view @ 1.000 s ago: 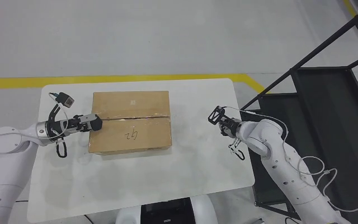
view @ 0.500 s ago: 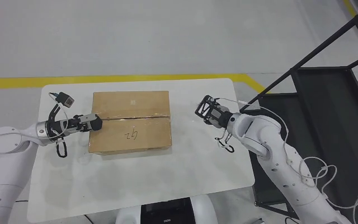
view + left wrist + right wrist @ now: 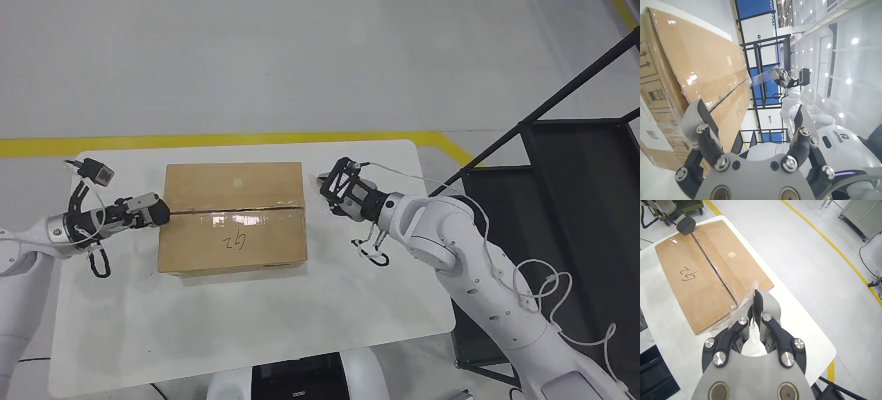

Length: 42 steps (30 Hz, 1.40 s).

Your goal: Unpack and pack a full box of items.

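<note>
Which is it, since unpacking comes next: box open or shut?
Shut. On the box both flaps lie flat, meeting at the seam; the right gripper pinches loose tape.

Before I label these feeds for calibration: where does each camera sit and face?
Top view: above the arms, facing down on the table and cardboard box; left gripper at one box end, right gripper at the other.
Left wrist view: on that wrist, facing along the box's top seam toward the right gripper; own open fingers in front.
Right wrist view: on that wrist, facing back along the seam; own fingers pinch a tape strip.
Shared: both wrist views show the box top and tape strip.
</note>
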Motion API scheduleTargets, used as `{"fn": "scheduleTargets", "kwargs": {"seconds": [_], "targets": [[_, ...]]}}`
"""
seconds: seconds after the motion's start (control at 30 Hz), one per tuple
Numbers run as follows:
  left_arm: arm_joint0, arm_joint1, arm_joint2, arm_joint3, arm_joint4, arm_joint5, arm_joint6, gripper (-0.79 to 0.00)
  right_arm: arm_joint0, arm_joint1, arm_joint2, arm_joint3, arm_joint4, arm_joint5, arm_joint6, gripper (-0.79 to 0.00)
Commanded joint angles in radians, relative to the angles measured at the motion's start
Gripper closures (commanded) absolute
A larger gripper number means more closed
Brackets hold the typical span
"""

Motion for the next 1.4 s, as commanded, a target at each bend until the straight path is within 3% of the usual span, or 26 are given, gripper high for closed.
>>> {"fn": "scheduleTargets", "kwargs": {"seconds": [0.0,0.17,0.3,0.7,0.97,1.37], "targets": [[0.009,0.007,-0.035,-0.005,0.005,-0.003,0.000,-0.785,0.002,-0.002,0.001,0.005,0.008,0.007,-0.008,0.000],[0.032,0.023,-0.106,-0.001,0.039,0.002,0.019,-0.785,-0.006,-0.004,0.018,0.008,0.042,0.013,-0.038,0.000],[0.032,0.021,-0.094,0.019,0.066,0.006,0.025,-0.785,-0.023,-0.004,0.037,0.001,0.054,0.018,-0.063,0.000],[-0.141,-0.046,0.147,0.172,0.112,-0.035,0.057,-0.785,-0.077,0.002,0.096,-0.036,0.046,0.014,-0.084,0.000],[-0.217,-0.099,0.294,0.203,0.090,-0.041,0.020,-0.785,-0.096,0.004,0.125,-0.051,0.044,0.012,-0.075,0.000],[-0.319,-0.168,0.430,0.276,0.061,-0.058,-0.012,-0.785,-0.101,0.002,0.142,-0.081,0.031,0.011,-0.095,0.000]]}}
